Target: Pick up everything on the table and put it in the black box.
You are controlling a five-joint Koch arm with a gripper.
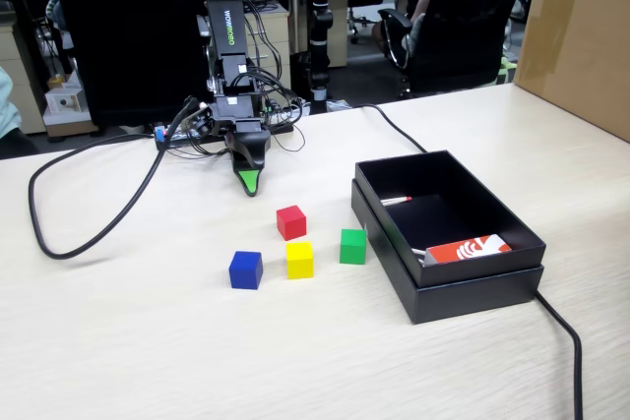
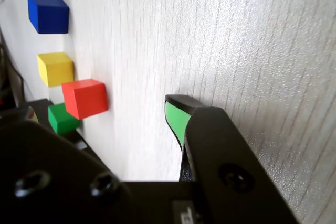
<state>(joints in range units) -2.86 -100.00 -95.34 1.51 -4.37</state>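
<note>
The pale wood-grain bench (image 1: 148, 341) carries four cubes, all apart: blue (image 1: 246, 270), yellow (image 1: 299, 260), green (image 1: 353, 246), red (image 1: 291, 222). To their right sits the black box (image 1: 492, 287) holding an orange-and-white card (image 1: 469, 249). My tool (image 1: 252, 182) points down beyond red; whether it is clenched I cannot tell. Office chairs stand behind.

Black arm (image 1: 231, 56), green-tipped jaws, tangled black cables (image 1: 271, 105)

On the pale wood-grain table (image 1: 148, 341) four small cubes sat apart from one another, the red cube (image 1: 290, 222) farthest back, the blue cube (image 1: 245, 270), yellow cube (image 1: 299, 260) and green cube (image 1: 352, 246) in a row, left of the open black box (image 1: 472, 282).
</note>
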